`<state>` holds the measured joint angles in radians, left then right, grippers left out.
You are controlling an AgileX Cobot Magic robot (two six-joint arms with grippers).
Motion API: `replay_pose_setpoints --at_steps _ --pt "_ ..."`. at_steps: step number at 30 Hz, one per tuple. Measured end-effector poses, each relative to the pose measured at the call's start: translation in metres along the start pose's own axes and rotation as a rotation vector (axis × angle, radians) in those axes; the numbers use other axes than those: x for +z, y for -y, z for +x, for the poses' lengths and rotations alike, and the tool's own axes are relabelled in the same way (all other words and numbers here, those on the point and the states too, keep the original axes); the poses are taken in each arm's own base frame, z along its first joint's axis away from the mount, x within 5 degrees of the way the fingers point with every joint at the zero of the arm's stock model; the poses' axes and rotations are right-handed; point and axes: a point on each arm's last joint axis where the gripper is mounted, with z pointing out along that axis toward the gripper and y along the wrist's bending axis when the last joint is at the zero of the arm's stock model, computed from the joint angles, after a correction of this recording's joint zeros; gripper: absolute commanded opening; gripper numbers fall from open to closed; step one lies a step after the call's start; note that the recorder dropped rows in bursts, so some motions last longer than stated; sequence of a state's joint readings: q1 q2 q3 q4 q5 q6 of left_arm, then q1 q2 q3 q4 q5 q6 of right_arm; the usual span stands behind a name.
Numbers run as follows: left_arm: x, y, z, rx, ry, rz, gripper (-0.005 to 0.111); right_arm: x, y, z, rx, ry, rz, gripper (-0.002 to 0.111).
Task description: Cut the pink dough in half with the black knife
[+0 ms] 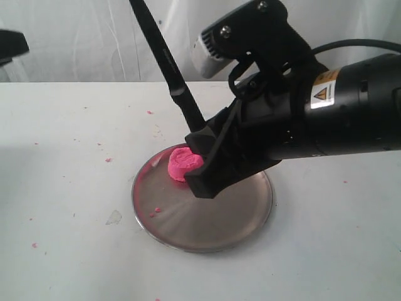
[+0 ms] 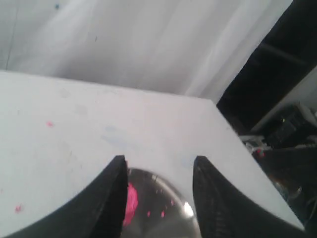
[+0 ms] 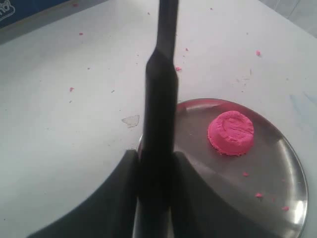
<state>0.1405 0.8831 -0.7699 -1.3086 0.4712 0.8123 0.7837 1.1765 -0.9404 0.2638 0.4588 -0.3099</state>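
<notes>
The left gripper (image 2: 159, 158) hangs high above the table, jaws apart and empty, perhaps to steady something; only its own camera shows them. The dough (image 3: 231, 132) sits uncut on the plate, seen best from the right wrist. The right gripper (image 3: 154, 163) clamps the knife (image 3: 161, 89) by its handle, blade raised for the cut.

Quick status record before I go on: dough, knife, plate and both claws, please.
dough: pink dough, one whole puck, uncut, lying on the plate
plate: steel plate, round, with a few pink crumbs on it
knife: black knife, handle clamped, blade pointing up, clear of the dough
right claw: shut on the black knife
left claw: open, nothing between its fingers
cut: not yet begun
</notes>
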Motion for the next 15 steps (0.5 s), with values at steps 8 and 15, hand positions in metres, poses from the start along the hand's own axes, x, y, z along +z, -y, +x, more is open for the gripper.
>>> replay_pose_setpoints --at_steps 8,15 --pt "-0.042 0.063 -0.068 0.437 0.318 0.113 0.047 0.000 0.000 0.000 0.002 0.000 0.000 0.000" --pt "-0.071 0.121 -0.065 0.853 0.277 0.473 0.046 0.000 0.000 0.000 0.002 0.000 0.000 0.000"
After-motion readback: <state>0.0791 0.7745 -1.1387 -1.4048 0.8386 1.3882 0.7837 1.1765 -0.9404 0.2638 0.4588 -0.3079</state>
